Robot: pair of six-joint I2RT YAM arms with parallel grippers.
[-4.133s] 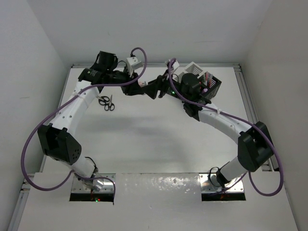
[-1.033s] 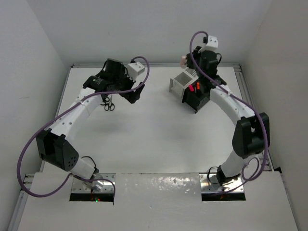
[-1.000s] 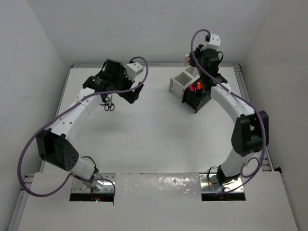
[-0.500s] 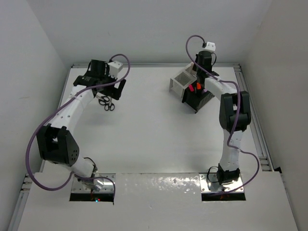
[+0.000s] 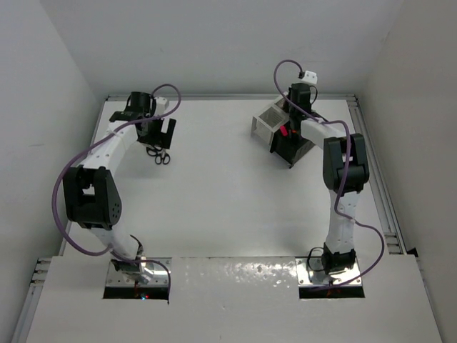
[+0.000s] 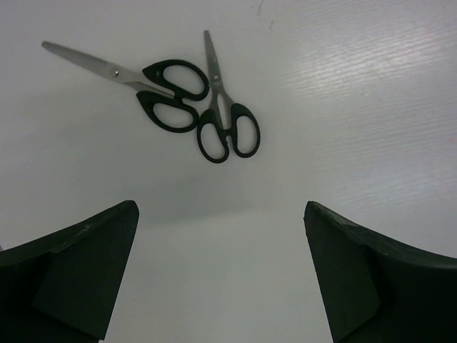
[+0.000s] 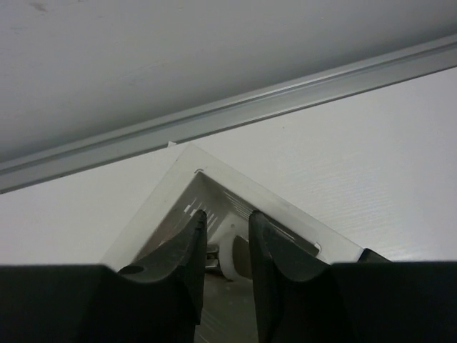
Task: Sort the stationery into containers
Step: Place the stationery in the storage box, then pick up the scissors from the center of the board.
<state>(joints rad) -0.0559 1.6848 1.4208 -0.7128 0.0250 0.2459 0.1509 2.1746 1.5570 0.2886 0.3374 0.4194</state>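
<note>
While my right end effector (image 7: 227, 218) hangs over a corner of the white box (image 7: 246, 187), its fingers stand only a little apart. A pale stub (image 7: 230, 254) shows in the gap, and I cannot tell whether they pinch it or are clear of it. I take the stub for a piece of stationery going into that box, though too little of it shows to name it. Joined to the white box is the black box (image 5: 294, 148), and from above I can see a red piece (image 5: 285, 131) standing in it, so at least part of the sorting looks done. What else the compartments hold is hidden by the arm and by the distance. Across the tabletop (image 5: 228, 207), my left end effector (image 6: 221, 279) is spread wide and carries nothing. It is poised above the surface, just short of two pairs: the first scissors (image 6: 118, 73), blade slanting off to one side, and the second scissors (image 6: 216, 89), blade pointing away from me. Their black handles lie together, touching or nearly so. Both are flat on the tabletop, well apart from the boxes. I judge the job to be late on: I can pick out no other loose stationery from above, so the scissors look like the main thing left to carry over.
</note>
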